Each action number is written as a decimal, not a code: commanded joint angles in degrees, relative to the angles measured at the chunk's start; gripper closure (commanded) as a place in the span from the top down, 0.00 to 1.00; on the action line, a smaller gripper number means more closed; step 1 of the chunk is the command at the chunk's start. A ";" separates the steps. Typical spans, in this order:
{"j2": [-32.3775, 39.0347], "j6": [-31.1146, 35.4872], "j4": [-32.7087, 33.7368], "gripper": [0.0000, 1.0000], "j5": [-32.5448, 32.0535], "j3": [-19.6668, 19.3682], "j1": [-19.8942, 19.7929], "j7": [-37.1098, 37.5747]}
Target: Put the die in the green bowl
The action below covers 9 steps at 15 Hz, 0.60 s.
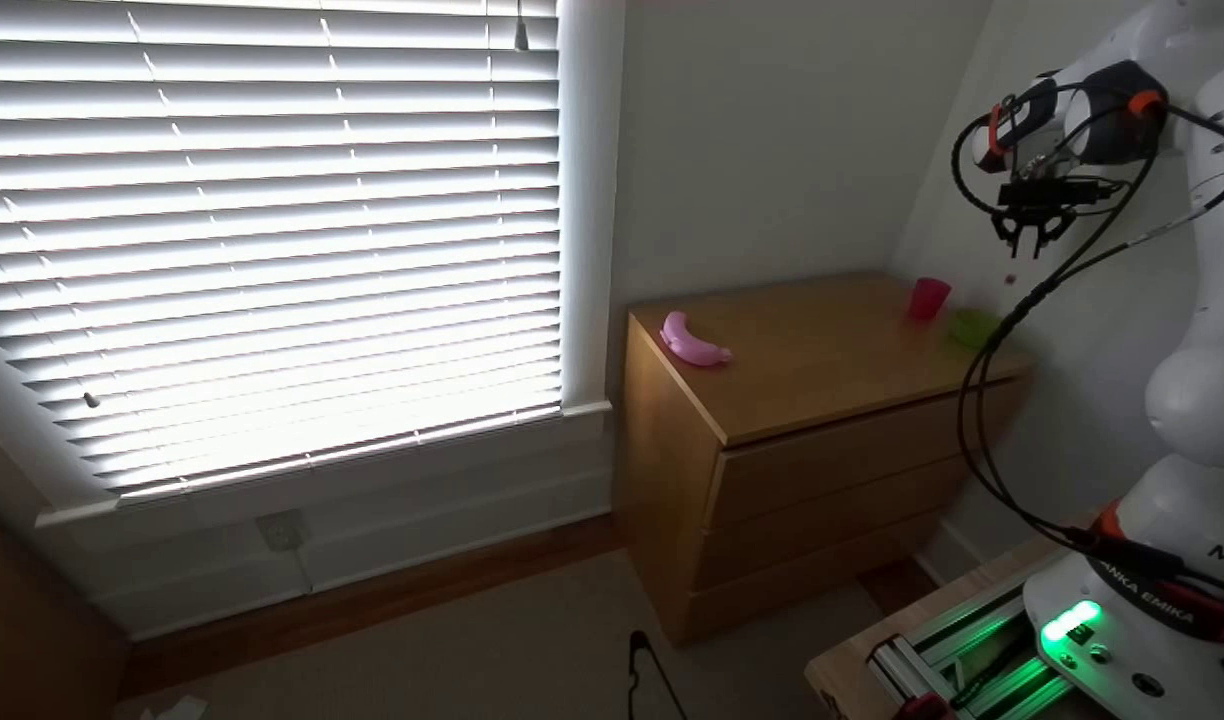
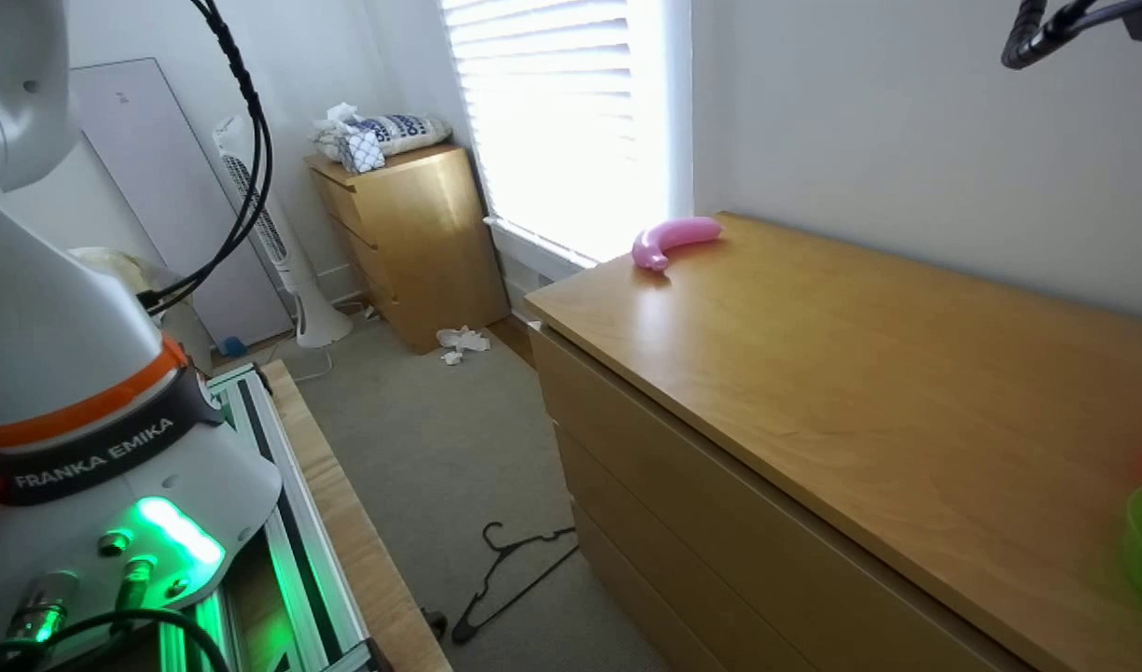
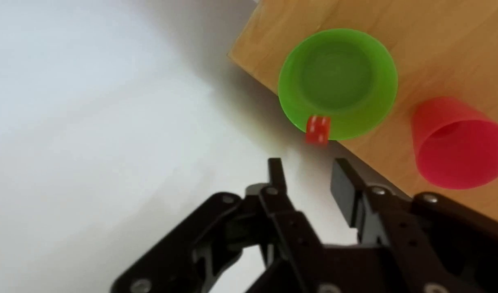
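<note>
Beside blinds (image 1: 322,250), wooden dresser (image 1: 812,360), green bowl (image 3: 338,77) atop, airborne die (image 3: 318,130)

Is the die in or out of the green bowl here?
Out: in an exterior view the die is in midair, below the open claw and higher than the green bowl.

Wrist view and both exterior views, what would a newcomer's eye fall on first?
In the wrist view, probably the red die, in mid-air beyond the open fingers and seen against the rim of the green bowl. Next, perhaps, the bright blinds filling much of an exterior view. Then the pink banana-shaped object on the wooden dresser, at its end nearest the blinds.
</note>
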 commanded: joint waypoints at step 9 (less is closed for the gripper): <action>-2.01 -1.60 -2.16 1.00 0.65 1.08 0.55 -0.08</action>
